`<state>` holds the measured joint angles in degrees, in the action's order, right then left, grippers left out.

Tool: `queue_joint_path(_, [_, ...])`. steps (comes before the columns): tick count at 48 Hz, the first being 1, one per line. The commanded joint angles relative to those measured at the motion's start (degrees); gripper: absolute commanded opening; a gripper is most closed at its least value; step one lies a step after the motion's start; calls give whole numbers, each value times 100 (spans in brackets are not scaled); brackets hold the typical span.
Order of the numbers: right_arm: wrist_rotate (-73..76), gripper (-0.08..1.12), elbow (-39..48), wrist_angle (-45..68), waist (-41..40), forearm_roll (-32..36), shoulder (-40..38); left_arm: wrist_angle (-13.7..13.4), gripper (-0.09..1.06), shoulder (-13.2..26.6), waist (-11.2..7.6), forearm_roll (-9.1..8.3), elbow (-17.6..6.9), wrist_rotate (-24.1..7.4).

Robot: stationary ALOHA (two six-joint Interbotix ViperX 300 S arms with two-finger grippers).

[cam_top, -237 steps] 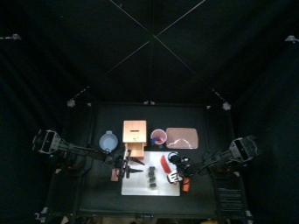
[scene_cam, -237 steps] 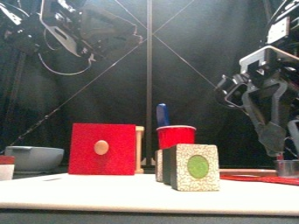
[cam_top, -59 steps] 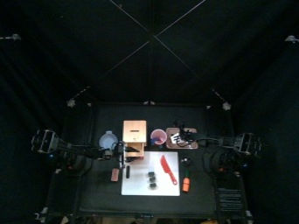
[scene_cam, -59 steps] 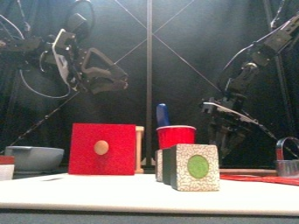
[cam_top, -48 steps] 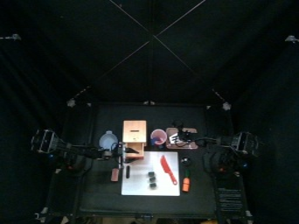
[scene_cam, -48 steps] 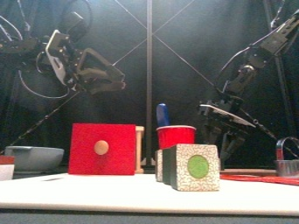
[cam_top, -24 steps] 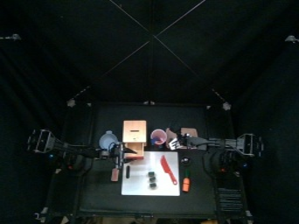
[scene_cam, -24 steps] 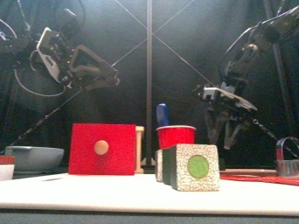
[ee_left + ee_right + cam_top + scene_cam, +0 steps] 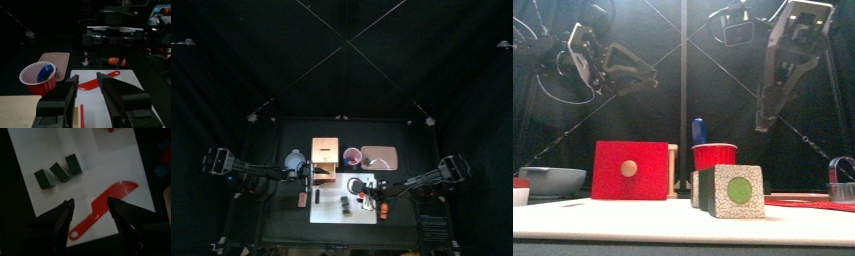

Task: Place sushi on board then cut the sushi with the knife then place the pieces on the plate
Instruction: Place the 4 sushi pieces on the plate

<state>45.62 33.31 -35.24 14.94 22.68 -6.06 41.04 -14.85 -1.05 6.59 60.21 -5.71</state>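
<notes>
While hovering over the white cutting board [image 9: 107,163], holds the right end effector [image 9: 90,203] spread wide and empty, 1 jaw to either side of the red knife [image 9: 120,192] lying flat below. Finds the sushi [image 9: 58,173] already on the board, left of the knife and nearer the front, as 3 dark green blocks in a row; cannot tell whether joined or apart. Shows the left end effector [image 9: 85,79] raised at the left, near the wooden box [image 9: 627,170], partly open and gripping nothing.

Judging from this: about to pick up the knife, cutting not yet begun.

Beware a thin, flat knife on a smooth board. Closed too high, slips off; closed too low, pinches against the board and skids the knife toward the sushi. Beware also gripping the blade rather than the handle, spoiling the cutting angle. Mind the orange toy food [image 9: 381,208] by the board's right edge, easily nudged on the way down.

Containers: red cup [image 9: 714,157] with 1 blue knife [image 9: 698,130] standing in it; pink tray [image 9: 381,157] right of the cup, beyond the board, bare; blue-grey bowl [image 9: 551,180] left of the box, contents hidden; box contents unseen behind its red drawer front.
</notes>
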Motion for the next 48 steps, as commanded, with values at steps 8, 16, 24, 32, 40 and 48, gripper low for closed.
queue_joint_path(8, [-1266, 89, -1107, 35, -44, -114, 1028, 62, 76, -53, 53, 316, -62, 9])
queue_joint_path(16, [-1793, 89, -1389, 123, -229, -352, 1459, 62, 76, -44, 44, 536, -18, -9])
queue_joint_path(24, [-1960, 89, -1529, 167, -334, -580, 1661, 62, 76, -44, 44, 554, 53, 0])
queue_joint_path(32, [-1951, 89, -1547, 220, -387, -598, 1723, 53, 76, -44, 53, 571, 88, 9])
queue_joint_path(40, [-1951, 89, -1538, 281, -396, -633, 1740, 62, 76, -44, 53, 615, 105, 0])
queue_joint_path(48, [-1942, 89, -1521, 281, -396, -668, 1828, 53, 76, -44, 53, 642, 123, 0])
